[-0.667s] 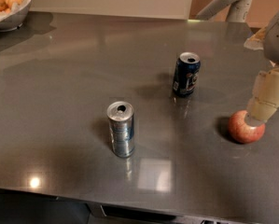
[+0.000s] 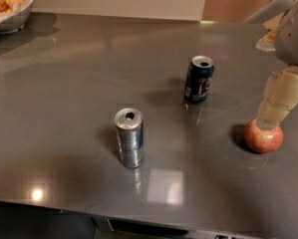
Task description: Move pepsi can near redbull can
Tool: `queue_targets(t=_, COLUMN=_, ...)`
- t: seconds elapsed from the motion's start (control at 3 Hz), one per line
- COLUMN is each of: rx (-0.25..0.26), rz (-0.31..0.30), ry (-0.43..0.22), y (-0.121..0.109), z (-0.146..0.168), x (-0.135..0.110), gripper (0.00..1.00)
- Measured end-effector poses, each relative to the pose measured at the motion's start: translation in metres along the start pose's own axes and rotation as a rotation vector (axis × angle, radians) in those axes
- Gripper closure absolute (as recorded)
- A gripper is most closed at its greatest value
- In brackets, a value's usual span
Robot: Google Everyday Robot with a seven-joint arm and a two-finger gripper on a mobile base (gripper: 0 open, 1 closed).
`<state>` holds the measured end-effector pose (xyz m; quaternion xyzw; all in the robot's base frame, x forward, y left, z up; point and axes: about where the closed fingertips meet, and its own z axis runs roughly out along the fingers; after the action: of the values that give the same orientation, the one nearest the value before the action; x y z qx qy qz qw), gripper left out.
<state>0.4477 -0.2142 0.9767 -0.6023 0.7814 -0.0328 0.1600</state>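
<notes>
The pepsi can, dark blue with white and red patches and an open silver top, stands upright on the grey table, right of centre. The redbull can, slim and silver-blue, stands upright nearer the front, to the left of the pepsi can and well apart from it. My gripper hangs at the right edge of the view, pointing down at the top of a red apple. It is well to the right of the pepsi can and holds neither can.
A white bowl of yellowish fruit sits at the back left corner. The table's front edge runs along the bottom of the view. A pale wall lies behind the table.
</notes>
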Motion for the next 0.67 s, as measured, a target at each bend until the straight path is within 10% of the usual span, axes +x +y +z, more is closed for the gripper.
queue_targets(t=0.67, rx=-0.033, rz=0.048, ry=-0.064, y=-0.065, z=0.039, x=-0.020, gripper=0.00)
